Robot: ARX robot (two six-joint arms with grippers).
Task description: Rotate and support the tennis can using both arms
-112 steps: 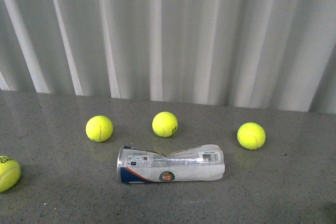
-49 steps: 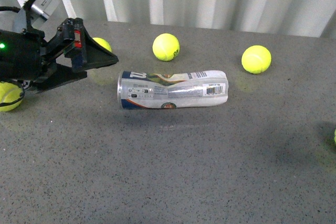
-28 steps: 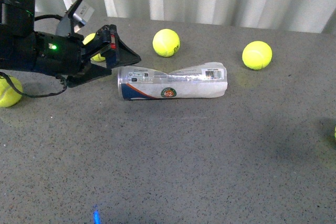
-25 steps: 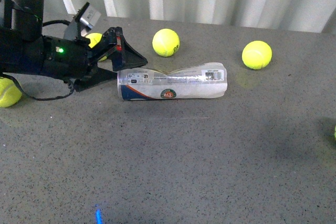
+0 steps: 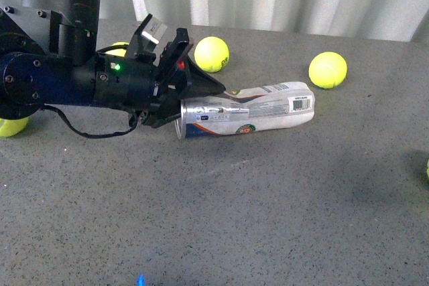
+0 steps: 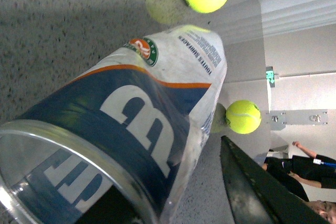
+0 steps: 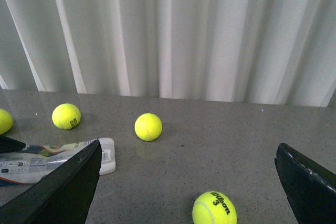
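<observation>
Tennis can (image 5: 261, 106) flat on table (image 5: 281, 205), long axis pointing away from left pincer (image 5: 199, 103), near end between its released jaws, contact hidden, right pincer (image 7: 189, 144) released.

The tennis can (image 6: 105, 145) carried a large white W (image 6: 149, 129) on its navy label. Beside it was a round red-and-green badge (image 6: 142, 50), its lettering too small to read. A barcode (image 5: 300, 103) stood on the white patch near the can's closed end. One tennis ball (image 7: 214, 208) bore a black 3 beside the script word Wilson.
</observation>
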